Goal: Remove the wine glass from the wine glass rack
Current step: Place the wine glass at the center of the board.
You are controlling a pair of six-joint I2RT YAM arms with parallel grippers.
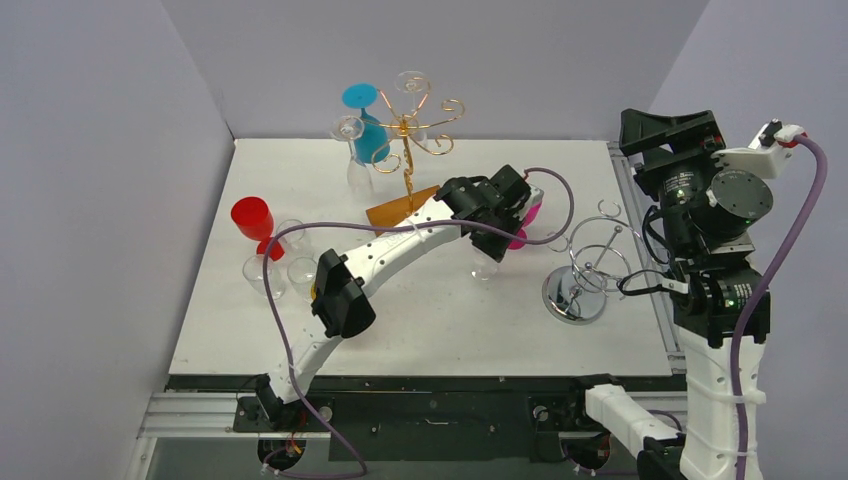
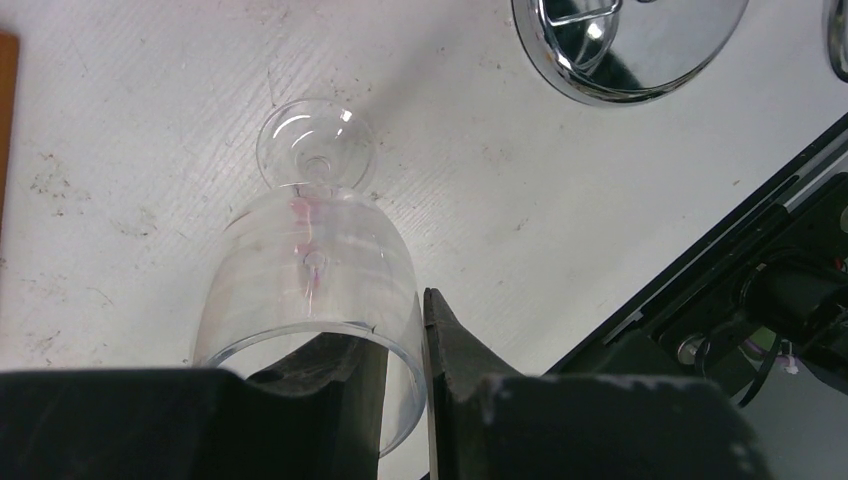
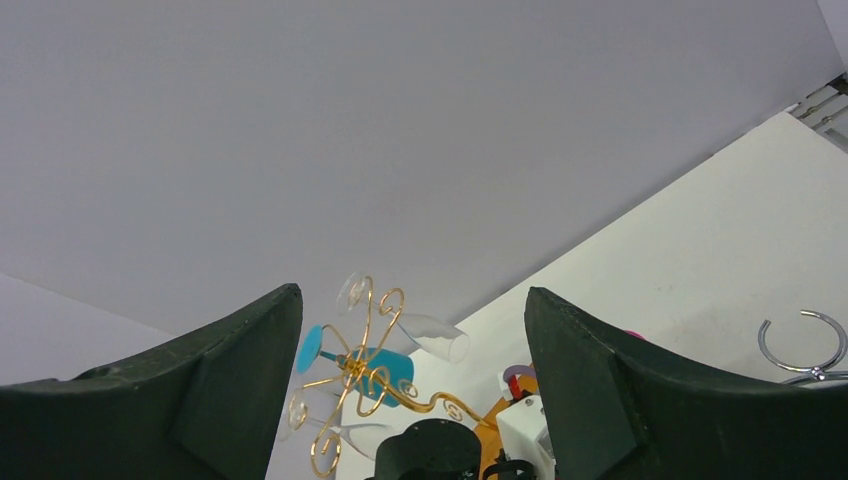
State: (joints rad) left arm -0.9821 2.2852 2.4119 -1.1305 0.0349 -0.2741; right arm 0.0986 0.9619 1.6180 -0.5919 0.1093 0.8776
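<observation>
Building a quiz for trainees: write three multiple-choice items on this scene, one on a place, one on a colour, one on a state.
1. Where on the table does the chrome stand sit?
A. right side
B. left side
C. far middle

2. What colour is the tinted glass hanging on the rack?
A. red
B. green
C. blue

3. The left gripper is:
A. open and empty
B. shut on a clear glass
C. shut on the rack

Answers:
1 A: the top view shows it near the right edge.
2 C: its blue bowl hangs among the gold arms.
3 B: the jaws pinch the bowl's wall.
</observation>
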